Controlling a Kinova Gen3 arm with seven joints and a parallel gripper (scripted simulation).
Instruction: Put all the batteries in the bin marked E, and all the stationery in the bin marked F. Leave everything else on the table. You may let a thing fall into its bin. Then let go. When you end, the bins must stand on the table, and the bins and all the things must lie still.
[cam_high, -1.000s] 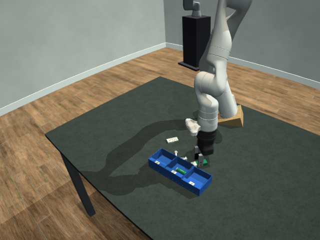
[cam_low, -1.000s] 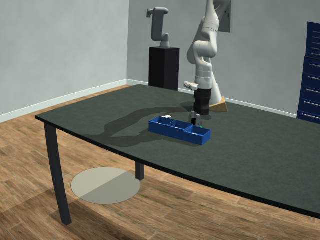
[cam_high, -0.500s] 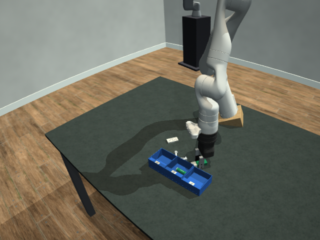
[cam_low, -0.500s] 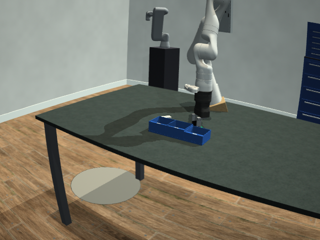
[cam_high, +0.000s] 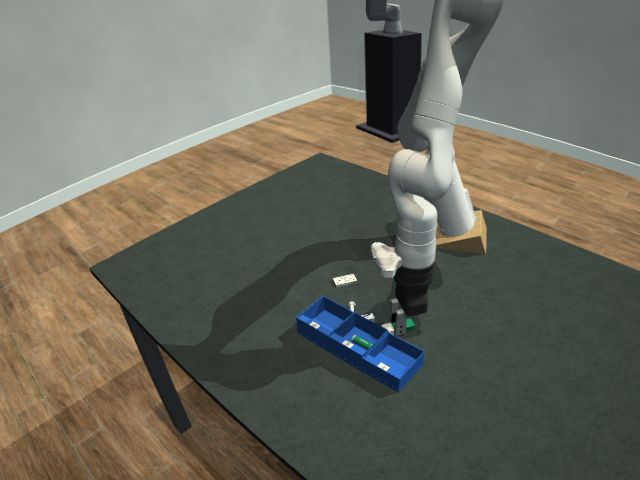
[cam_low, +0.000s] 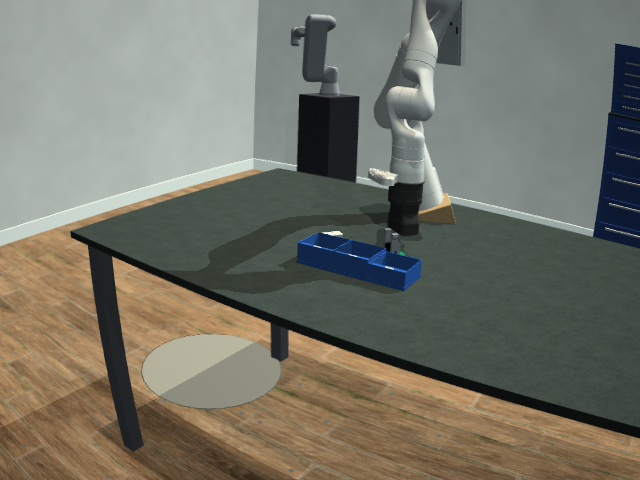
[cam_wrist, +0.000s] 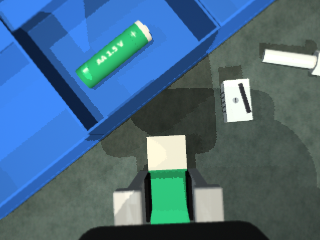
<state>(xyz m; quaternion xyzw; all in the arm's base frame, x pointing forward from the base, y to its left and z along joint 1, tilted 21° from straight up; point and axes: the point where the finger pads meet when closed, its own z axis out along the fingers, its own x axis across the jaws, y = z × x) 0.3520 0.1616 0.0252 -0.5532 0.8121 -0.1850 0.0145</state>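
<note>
A green eraser with a white end (cam_wrist: 168, 192) (cam_high: 410, 324) lies on the dark table just behind the blue three-compartment bin tray (cam_high: 336, 347) (cam_low: 351, 266) (cam_wrist: 40, 165). My gripper (cam_wrist: 168, 187) (cam_high: 398, 325) (cam_low: 393, 242) is down at the table and its fingers press on both sides of the eraser's green part. A green AA battery (cam_wrist: 114, 54) (cam_high: 361, 341) lies in the tray's middle compartment. The right compartment (cam_high: 395, 356), nearest the gripper, holds nothing. The bin labels are too small to read.
A small white flat piece with a black bar (cam_wrist: 237, 100) (cam_high: 368, 315) and a white bolt (cam_wrist: 292, 58) (cam_high: 352, 305) lie behind the tray. A domino (cam_high: 344, 279), a white crumpled object (cam_high: 385, 256) (cam_low: 381, 175) and a wooden wedge (cam_high: 465, 240) (cam_low: 439, 211) lie farther back.
</note>
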